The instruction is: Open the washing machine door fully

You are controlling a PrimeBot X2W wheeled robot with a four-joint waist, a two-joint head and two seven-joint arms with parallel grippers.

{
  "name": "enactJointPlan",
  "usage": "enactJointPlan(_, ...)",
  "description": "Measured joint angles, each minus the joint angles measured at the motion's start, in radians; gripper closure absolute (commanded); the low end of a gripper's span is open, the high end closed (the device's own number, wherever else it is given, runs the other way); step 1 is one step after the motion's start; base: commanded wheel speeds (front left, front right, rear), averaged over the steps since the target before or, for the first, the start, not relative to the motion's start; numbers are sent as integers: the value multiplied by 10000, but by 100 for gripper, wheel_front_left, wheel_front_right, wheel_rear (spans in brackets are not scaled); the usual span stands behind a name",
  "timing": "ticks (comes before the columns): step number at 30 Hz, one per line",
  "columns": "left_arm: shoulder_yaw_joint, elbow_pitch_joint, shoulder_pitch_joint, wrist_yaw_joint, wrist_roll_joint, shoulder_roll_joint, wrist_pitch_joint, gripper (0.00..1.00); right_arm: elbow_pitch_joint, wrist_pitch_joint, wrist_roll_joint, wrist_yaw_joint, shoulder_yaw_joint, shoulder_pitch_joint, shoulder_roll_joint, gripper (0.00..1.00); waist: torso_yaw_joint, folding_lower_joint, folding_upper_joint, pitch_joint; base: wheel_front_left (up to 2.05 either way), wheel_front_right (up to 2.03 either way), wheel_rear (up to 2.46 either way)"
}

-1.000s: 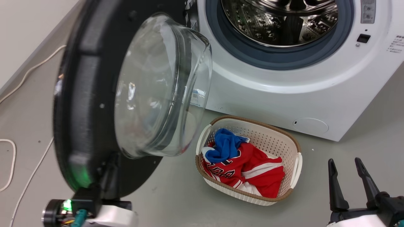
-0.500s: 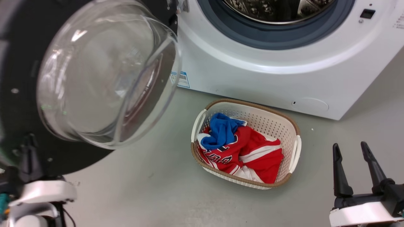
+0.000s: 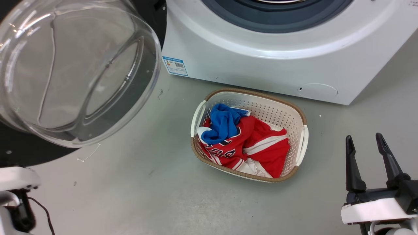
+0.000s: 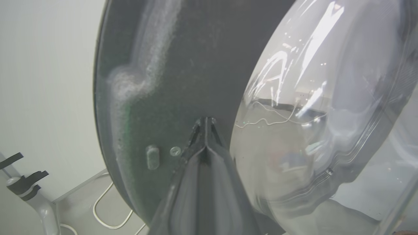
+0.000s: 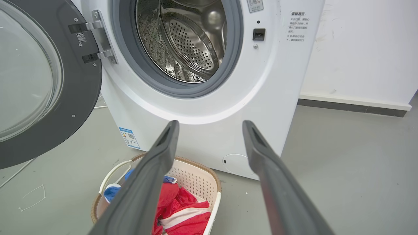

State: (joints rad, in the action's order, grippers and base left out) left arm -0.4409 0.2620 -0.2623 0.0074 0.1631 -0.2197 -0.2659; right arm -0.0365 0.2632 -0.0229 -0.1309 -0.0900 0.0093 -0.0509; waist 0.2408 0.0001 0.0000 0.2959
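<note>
In the head view, the washing machine door (image 3: 19,153) is seen at the upper left. Its glass bowl (image 3: 75,71) is turned further away from the washing machine (image 3: 261,62) than a second ago, when it stood at a slant to the left of the opening. Part of that shift is owed to the camera, since the laundry basket (image 3: 302,143) has also slid in the picture. The right gripper (image 3: 364,137) is held low at the right, well apart from the basket, with its fingers spread and nothing between them.

In the left wrist view, the left gripper (image 4: 205,120) is shown with its fingers pressed together. The tips are set against the black inner face of the door just beside the bowl, and nothing is clamped.

In the right wrist view, the door is shown swung out to the left on its hinge (image 5: 101,39). Its inner face is turned toward the room, and the steel drum (image 5: 186,42) is wholly exposed.

The door is judged to be well past halfway, so only a last stretch of swing may be left. The push would best be kept up until the hinge stops.
</note>
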Motion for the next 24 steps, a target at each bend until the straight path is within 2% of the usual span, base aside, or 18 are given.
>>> enactJointPlan(2, -201, 370, -266, -180, 2, -167, 0, 100, -10, 0, 40, 0, 10, -71, -2, 0, -53, 0, 0, 75, 0, 0, 0)
enactJointPlan(10, -792, 1394, -1041, -445, -151, -591, 0, 100, -19, 0, 56, 0, -13, -114, 0, 0, -262, 0, 0, 251, 0, 0, 0)
enactJointPlan(24, -1290, 2178, -1488, -779, -591, -878, 2, 100, 25, 0, 44, 0, -61, -153, 0, 0, -382, 0, 0, 109, 0, 0, 0)
